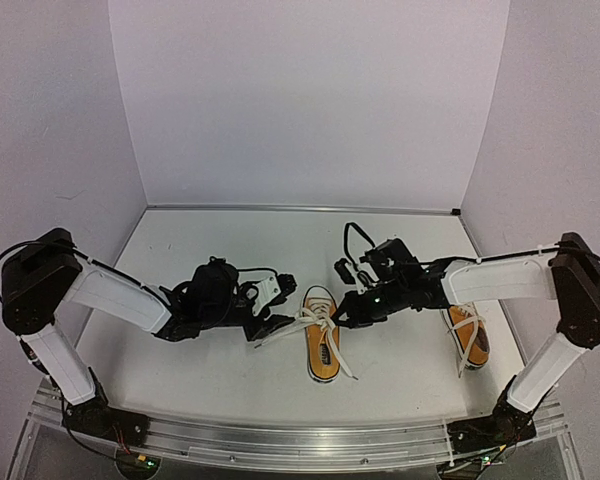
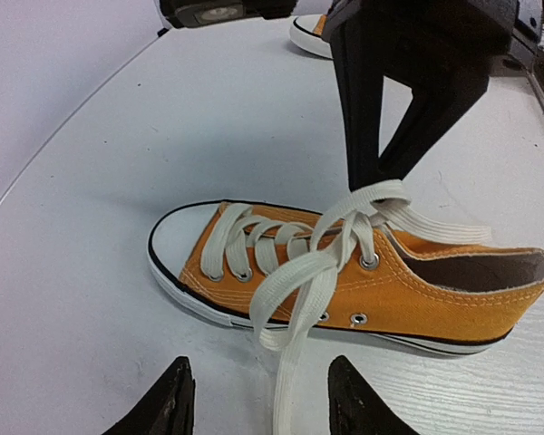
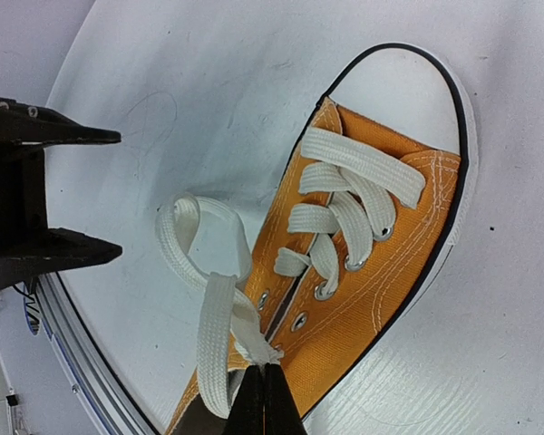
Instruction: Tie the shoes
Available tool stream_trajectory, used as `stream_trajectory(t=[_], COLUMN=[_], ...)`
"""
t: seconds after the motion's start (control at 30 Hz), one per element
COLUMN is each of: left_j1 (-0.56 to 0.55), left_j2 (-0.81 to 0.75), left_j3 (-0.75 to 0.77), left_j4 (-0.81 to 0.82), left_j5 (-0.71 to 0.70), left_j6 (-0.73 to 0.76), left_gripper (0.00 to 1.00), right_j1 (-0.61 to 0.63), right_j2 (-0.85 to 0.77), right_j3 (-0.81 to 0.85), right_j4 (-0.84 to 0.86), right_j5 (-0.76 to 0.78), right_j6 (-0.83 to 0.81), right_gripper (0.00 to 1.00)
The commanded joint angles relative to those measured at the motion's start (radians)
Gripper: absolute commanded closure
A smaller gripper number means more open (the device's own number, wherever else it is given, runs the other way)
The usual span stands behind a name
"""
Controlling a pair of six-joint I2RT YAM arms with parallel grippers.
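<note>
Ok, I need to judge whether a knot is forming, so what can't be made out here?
- Right shoe: top view, the right arm covers its far end; left wrist view, only a sliver at the top edge.
- Heel of the middle shoe: right wrist view, cut off by the bottom edge.
- Lace, loose end: left wrist view, runs off the bottom edge.
- Right tool, its pinch on the lace: top view, too small.

Saw bright orange canvas on the small low-top sneaker (image 2: 408, 294), white on its rubber sole and toe cap (image 2: 177, 237), with a thin black line round the sole. Noted cream-white flat laces (image 2: 301, 276), silver eyelets (image 2: 369, 262) and pale stitching (same orange on the second sneaker (image 1: 469, 338)). Found a white tabletop (image 1: 230, 250) and lilac-tinted walls (image 1: 300, 100).
</note>
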Motion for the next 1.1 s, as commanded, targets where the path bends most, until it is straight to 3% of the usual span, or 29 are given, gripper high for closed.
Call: stream_trajectory(t=[0.0, 0.5, 0.8, 0.9, 1.07], left_j1=[0.006, 0.013, 0.013, 0.014, 0.014], left_j2=[0.023, 0.166, 0.146, 0.141, 0.128], left_j3=[0.071, 0.225, 0.210, 0.208, 0.196], left_j4=[-0.079, -0.144, -0.176, -0.185, -0.198], left_j5=[0.096, 0.160, 0.180, 0.167, 0.154], left_j6=[0.018, 0.068, 0.084, 0.084, 0.087], left_gripper=[0.51, 0.51, 0.94, 1.00, 1.00], right_j1=[-0.002, -0.002, -0.002, -0.003, -0.007], right_j2=[-0.043, -0.049, -0.077, -0.090, -0.117], right_j3=[-0.006, -0.009, -0.030, -0.040, -0.062], right_j4=[0.018, 0.016, 0.016, 0.015, 0.008], right_j5=[0.013, 0.019, 0.047, 0.060, 0.084], right_j6=[-0.010, -0.010, -0.003, 0.001, 0.009], right_gripper=[1.00, 1.00, 1.00, 1.00, 1.00])
